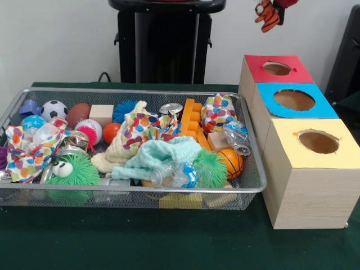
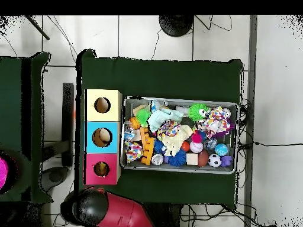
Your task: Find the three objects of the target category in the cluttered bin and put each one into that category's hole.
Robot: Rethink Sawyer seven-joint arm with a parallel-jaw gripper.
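Green table point(image 1: 140, 242) fills the lower frame in the front view. In the overhead view it sits mid-frame.

Wire mesh bin point(image 1: 256, 188) sits left of centre in the front view, and centre-right in the overhead view point(image 2: 238, 137). It is packed with clutter.

3 wooden boxes stand in a row just beside the bin, on the right in the front view. Yellow-topped box point(image 1: 312, 169) is lowest in frame, blue-topped box point(image 1: 315, 109) is in the middle, and red-topped box point(image 1: 256, 67) is uppermost. Each has 1 round hole in its top. In the overhead view they run down the bin's left side, yellow at top and red at bottom.

Robot pedestal point(image 1: 163, 42) is at top centre in the front view. The red arm body point(image 2: 121, 214) is at bottom left-centre in the overhead view.

Gripper point(image 1: 269, 14) is at the top edge, right of centre, in the front view. It is clamped on an orange and black striped plush toy point(image 1: 268, 17), which hangs high above the red-topped box.

In the bin:
- mint knit cloth point(image 1: 160, 154) at centre
- polka-dot cloth point(image 1: 31, 152) at the left end
- green spiky ball with eyes point(image 1: 76, 171) lower left
- orange plastic block strip point(image 1: 192, 121) upper centre
- mini basketball point(image 1: 230, 162) lower right
- soccer ball point(image 1: 54, 109) upper left
- crushed plastic bottle point(image 1: 174, 175) at the lower edge
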